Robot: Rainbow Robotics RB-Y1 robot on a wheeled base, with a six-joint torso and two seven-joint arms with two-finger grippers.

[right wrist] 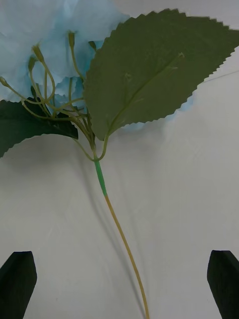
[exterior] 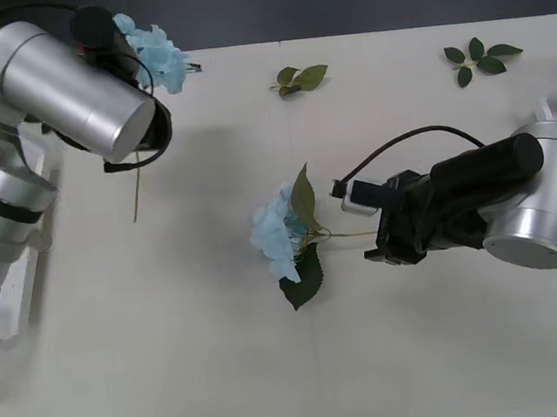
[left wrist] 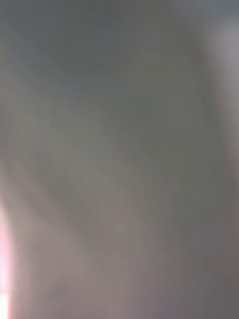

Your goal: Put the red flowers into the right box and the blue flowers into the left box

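A: Black fingers (right wrist: 19,279) of the right gripper (right wrist: 119,284) are seen spread wide, one at each lower corner of the wrist view, with the thin tan stem of a blue flower (right wrist: 102,179) running between them, untouched.

B: Noted. Front view: right gripper (exterior: 388,241) hovers over mid-table, above the stem end; the pale-blue head (exterior: 273,234) lies flat on the table (exterior: 175,361), leaves spread.

A: Left side?

B: Left gripper (exterior: 102,32) is raised at the far left corner with a second blue flower (exterior: 155,51) at it, stem hanging down. Its fingers are closed. A strip of the left box (exterior: 26,288) is glimpsed under that arm.

A: Risks?

B: The stem is judged thin and off-centre between the fingers; a closing pinch could miss it or roll it aside. Gripped so far from the heavy head, the flower may droop or swing when lifted.
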